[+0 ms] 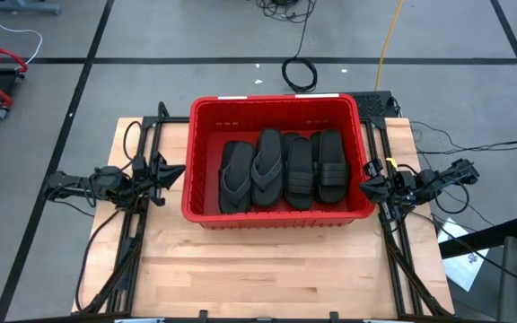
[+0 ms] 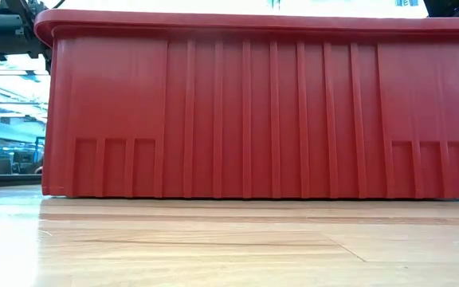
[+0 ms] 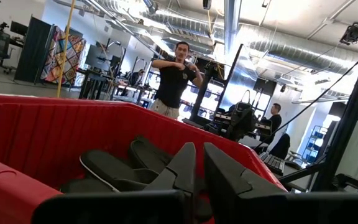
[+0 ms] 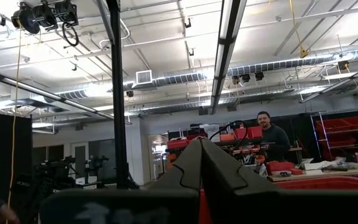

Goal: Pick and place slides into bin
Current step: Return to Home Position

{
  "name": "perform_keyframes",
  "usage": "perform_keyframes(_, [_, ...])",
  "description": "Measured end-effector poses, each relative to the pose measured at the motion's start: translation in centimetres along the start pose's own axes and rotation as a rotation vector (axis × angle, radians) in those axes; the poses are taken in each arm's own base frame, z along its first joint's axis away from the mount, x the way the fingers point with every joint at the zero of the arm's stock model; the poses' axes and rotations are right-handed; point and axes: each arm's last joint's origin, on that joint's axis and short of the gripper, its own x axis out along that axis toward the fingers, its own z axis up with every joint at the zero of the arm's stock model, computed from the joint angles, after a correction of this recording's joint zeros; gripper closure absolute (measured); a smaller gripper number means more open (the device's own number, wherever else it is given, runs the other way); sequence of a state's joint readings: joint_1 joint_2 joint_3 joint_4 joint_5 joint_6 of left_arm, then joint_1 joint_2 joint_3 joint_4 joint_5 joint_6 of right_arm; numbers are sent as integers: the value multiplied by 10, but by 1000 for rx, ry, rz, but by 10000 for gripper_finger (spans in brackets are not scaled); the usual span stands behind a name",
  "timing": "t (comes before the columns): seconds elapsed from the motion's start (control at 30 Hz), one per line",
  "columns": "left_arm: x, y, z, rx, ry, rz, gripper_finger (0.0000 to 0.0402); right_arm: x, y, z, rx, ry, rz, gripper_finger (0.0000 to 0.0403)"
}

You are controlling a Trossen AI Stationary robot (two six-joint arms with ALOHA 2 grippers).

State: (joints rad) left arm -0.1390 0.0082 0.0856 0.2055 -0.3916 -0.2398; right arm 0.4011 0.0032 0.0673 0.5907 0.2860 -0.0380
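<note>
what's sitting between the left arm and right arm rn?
The red bin, with the slides lying inside it, fills the stretch between the left arm and the right arm. The high view shows it.

Light wood table (image 1: pixel 267 269) on a grey floor. Coiled black cable (image 1: pixel 300 74) and yellow cable (image 1: pixel 388 36) lie beyond its far edge. Room behind: standing person (image 3: pixel 174 78) with arms raised, seated person (image 3: pixel 273 121), third person (image 4: pixel 271 135) behind cluttered benches.
</note>
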Motion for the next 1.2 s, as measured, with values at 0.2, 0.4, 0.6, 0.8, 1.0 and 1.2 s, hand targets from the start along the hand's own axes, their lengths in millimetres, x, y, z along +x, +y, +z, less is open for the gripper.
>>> perform_keyframes(0.2, [0, 0, 0, 0, 0, 0, 385, 0, 0, 0, 0, 0, 0, 403])
perform_keyframes(0.4, [0, 0, 0, 0, 0, 0, 400, 0, 0, 0, 0, 0, 0, 403])
perform_keyframes(0.6, [0, 0, 0, 0, 0, 0, 385, 0, 0, 0, 0, 0, 0, 403])
perform_keyframes(0.8, [0, 0, 0, 0, 0, 0, 374, 0, 0, 0, 0, 0, 0, 403])
perform_keyframes(1.0, [0, 0, 0, 0, 0, 0, 384, 0, 0, 0, 0, 0, 0, 403])
perform_keyframes(1.2, [0, 0, 0, 0, 0, 0, 400, 0, 0, 0, 0, 0, 0, 403])
